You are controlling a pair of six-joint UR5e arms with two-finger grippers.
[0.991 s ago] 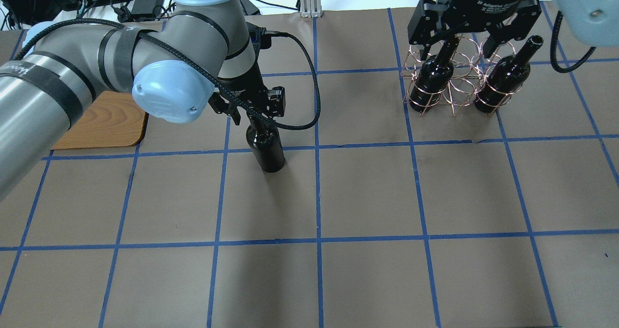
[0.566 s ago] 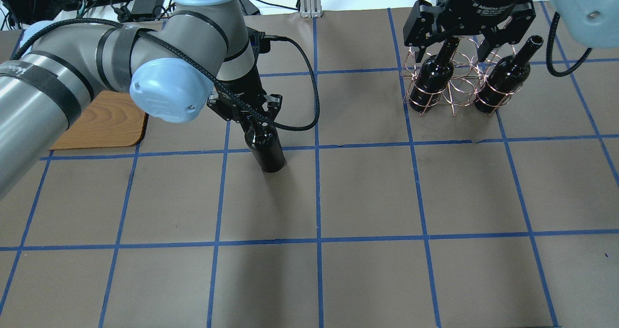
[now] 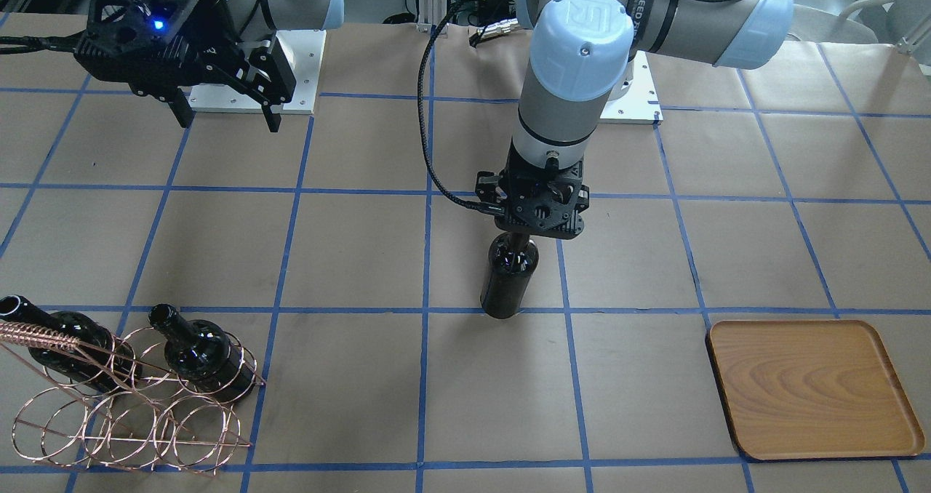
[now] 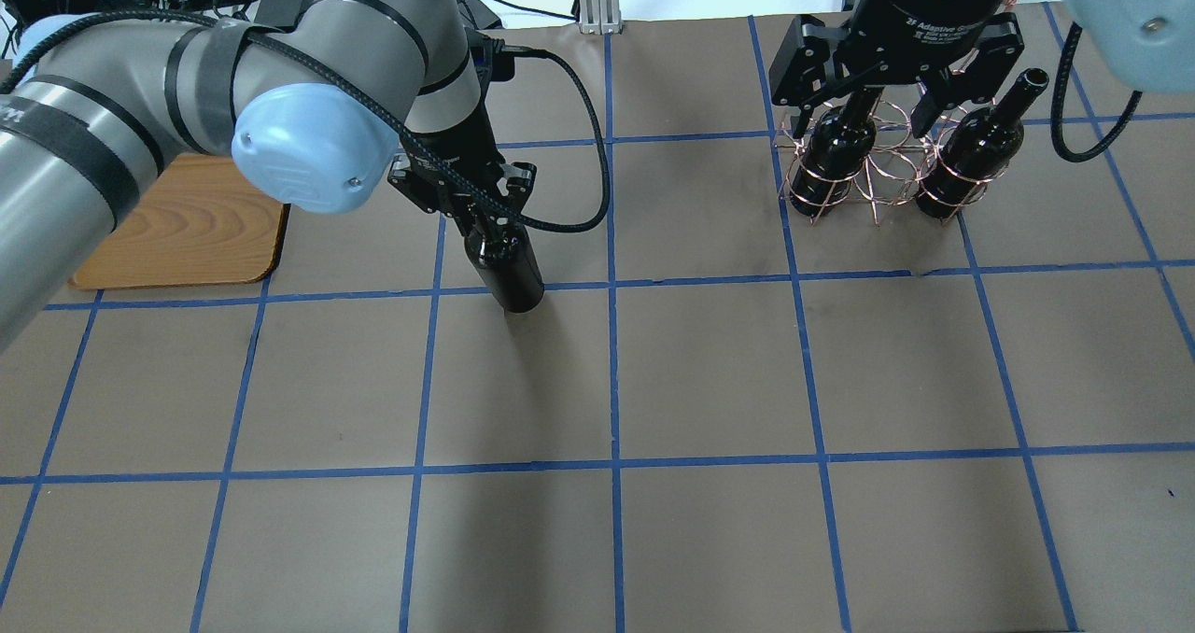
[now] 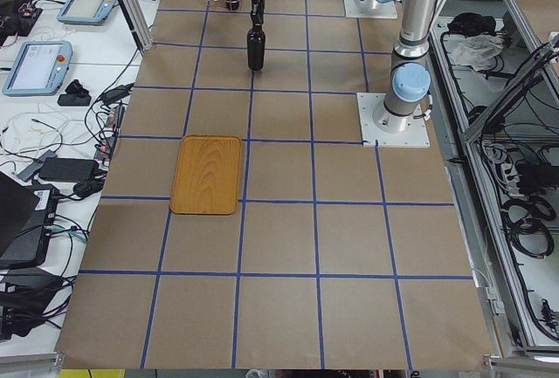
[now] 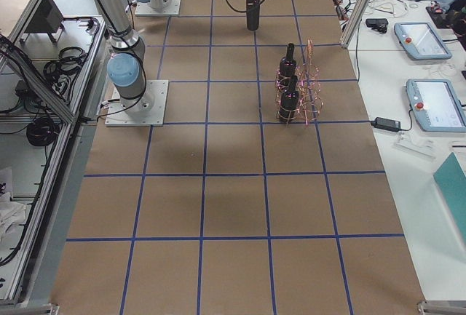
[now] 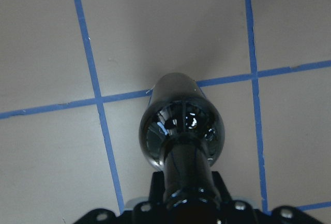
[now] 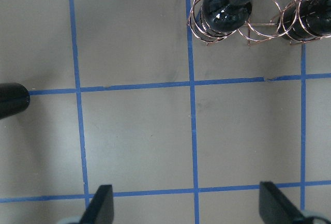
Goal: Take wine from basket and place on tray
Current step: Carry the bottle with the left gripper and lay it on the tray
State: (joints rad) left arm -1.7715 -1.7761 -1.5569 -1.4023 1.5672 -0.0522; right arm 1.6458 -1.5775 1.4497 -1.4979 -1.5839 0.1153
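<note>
Since a second earlier, the left pincer point(image 3: 524, 235) had closed on the neck of the wine point(image 3: 509, 278) and carried it a little toward the tray point(image 3: 814, 387). We read "2F Adaptive" on the body of the right pincer point(image 3: 227, 121). The wine hung upright straight below the left pincer, near the middle of the tabletop point(image 3: 364, 260), well apart from both tray and basket point(image 3: 131, 420); we could not tell whether its base touched. The right pincer stood wide open and empty, up above the basket, where two other bottles point(image 3: 200, 355) sat in rings. Blue tape point(image 3: 429, 311) gridded the brown-paper tabletop; a bench with pendants point(image 5: 87, 3) stood along one side of it.
</note>
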